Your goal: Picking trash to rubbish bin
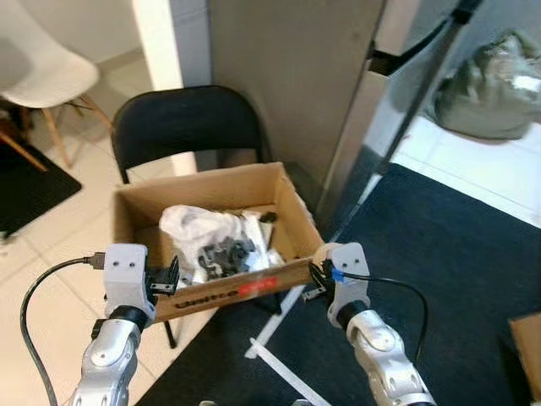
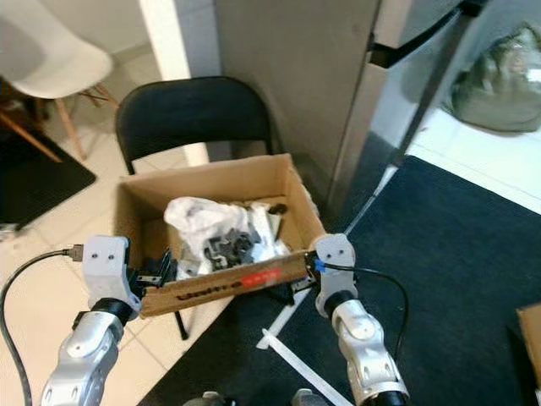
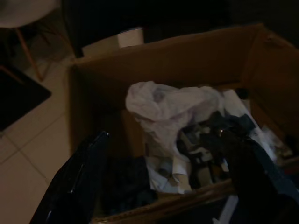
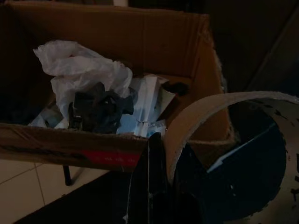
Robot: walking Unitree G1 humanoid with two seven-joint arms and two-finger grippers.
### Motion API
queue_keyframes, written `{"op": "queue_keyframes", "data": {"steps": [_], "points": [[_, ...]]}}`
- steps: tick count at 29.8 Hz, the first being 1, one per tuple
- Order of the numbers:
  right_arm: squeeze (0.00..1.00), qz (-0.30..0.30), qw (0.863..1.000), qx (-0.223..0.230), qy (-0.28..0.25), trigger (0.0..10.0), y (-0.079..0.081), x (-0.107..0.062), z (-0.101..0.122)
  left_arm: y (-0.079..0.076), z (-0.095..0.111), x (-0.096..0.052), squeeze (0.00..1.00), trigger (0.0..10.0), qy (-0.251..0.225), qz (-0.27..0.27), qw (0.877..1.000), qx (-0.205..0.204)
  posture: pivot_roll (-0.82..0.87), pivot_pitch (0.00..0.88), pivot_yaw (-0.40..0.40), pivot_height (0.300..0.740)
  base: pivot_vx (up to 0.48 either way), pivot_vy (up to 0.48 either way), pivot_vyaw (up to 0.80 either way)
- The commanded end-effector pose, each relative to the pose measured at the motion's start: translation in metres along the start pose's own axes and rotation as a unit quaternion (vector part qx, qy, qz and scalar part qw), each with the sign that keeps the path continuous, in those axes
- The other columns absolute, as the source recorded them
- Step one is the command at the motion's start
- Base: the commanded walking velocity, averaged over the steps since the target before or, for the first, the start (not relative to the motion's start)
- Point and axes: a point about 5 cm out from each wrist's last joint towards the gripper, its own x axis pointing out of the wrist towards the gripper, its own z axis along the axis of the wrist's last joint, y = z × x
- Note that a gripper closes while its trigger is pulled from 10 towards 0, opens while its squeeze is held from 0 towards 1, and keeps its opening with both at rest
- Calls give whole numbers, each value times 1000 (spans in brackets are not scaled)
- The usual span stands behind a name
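A white chair [image 1: 38, 51] stands far left on pale floor tiles [image 1: 51, 237]; a black folding chair [image 1: 190, 127] carries the cardboard box [image 1: 211, 190], and a dark carpet [image 1: 439, 254] spreads to the right. The left hand [image 1: 165, 279], fingers wide, sits at the box's near left corner. Inside lie a crumpled white bag [image 1: 199, 224] and dark scraps, hard to identify. The right hand [image 4: 161, 177] is narrowed on what seems a curled cardboard strip [image 4: 224, 100] at the right corner.
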Motion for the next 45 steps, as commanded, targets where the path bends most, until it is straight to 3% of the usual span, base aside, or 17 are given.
{"op": "queue_keyframes", "data": {"steps": [1, 45], "points": [[0, -11, 1000, 16, 5, 10000, -2, -4, -5, -1, -3, -1, 35, 10000, 8, -5, 1000, 6, 40, 148, -26, 740, 255, 0, 0], [0, -5, 1000, 22, 0, 10000, -4, 0, -4, -1, -4, -2, 35, 10000, 7, -1, 1000, 3, 40, 141, -39, 740, 258, 0, 0]]}}
